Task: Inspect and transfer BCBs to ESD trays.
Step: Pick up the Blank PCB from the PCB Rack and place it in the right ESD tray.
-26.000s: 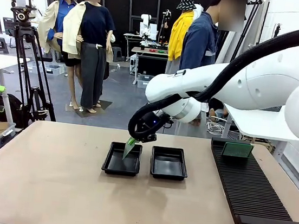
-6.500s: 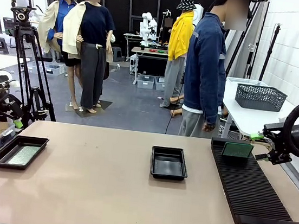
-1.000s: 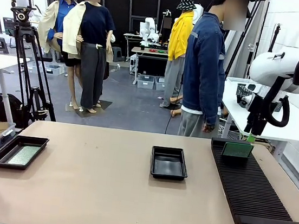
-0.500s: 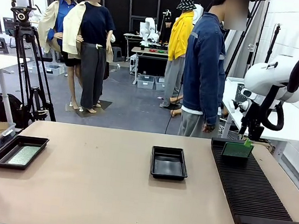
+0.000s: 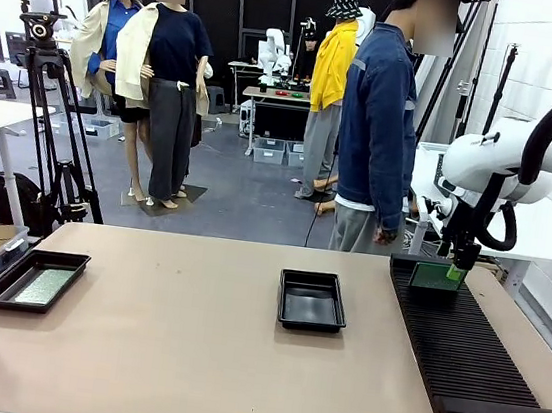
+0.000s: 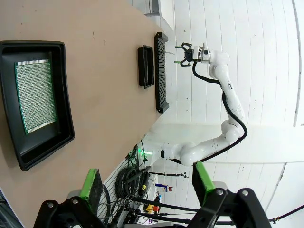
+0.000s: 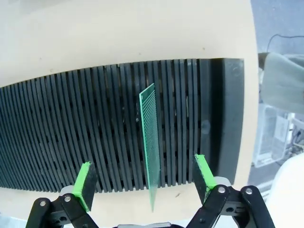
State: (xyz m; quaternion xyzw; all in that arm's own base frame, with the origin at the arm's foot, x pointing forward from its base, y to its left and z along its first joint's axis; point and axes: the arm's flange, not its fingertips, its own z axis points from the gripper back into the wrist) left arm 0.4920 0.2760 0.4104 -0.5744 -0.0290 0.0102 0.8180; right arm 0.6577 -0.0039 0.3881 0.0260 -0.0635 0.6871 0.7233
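One green BCB stands upright in the far end of the black slotted rack. My right gripper hangs right over it, open. In the right wrist view the board rises edge-on between the two green pads, with a gap on either side. Another BCB lies flat in the ESD tray at the table's left edge. My left gripper is open and bare, well off from that tray and its board. A second ESD tray sits in the middle of the table.
A person in a blue jacket stands at the far side of the table, just left of the rack. A camera tripod stands beyond the table's left corner. Bare tabletop lies between the two trays.
My right arm has moved to the right, bringing its now open gripper from above the trays to around the upright board's top. One tray has moved from beside the middle one to the table's left edge, with a board in it.
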